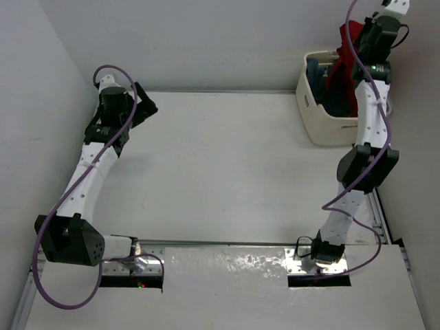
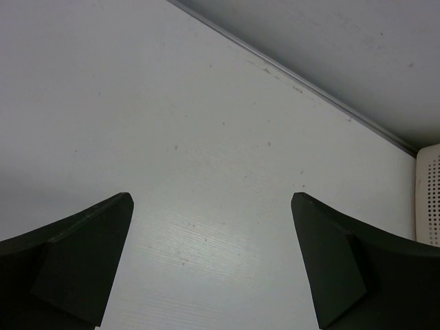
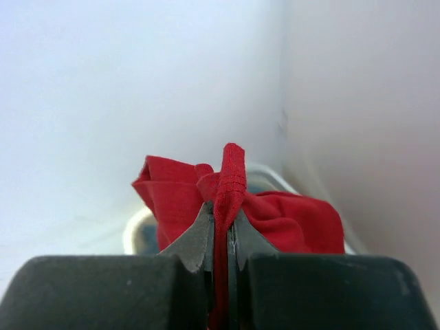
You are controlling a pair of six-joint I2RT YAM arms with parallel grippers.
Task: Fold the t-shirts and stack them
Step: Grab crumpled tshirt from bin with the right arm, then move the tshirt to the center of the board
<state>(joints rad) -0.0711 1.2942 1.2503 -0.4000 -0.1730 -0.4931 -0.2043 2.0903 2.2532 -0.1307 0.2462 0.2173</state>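
Observation:
My right gripper point(image 3: 220, 221) is shut on a bunched fold of the red t-shirt point(image 3: 295, 220), pinched between its two fingers. From above, that gripper point(image 1: 357, 51) is raised over the cream basket point(image 1: 323, 124) at the back right, with the red t-shirt point(image 1: 342, 65) hanging from it into the basket. A blue-grey t-shirt point(image 1: 320, 82) lies inside the basket. The white t-shirt is out of view. My left gripper point(image 2: 212, 206) stands open over the bare table point(image 2: 206, 137) at the back left, nothing between its fingers; in the top view it is point(image 1: 146, 104).
The basket's perforated wall point(image 2: 430, 199) shows at the right edge of the left wrist view. Walls close in the table at the back, left and right. A shiny sheet point(image 1: 227, 265) lies between the arm bases.

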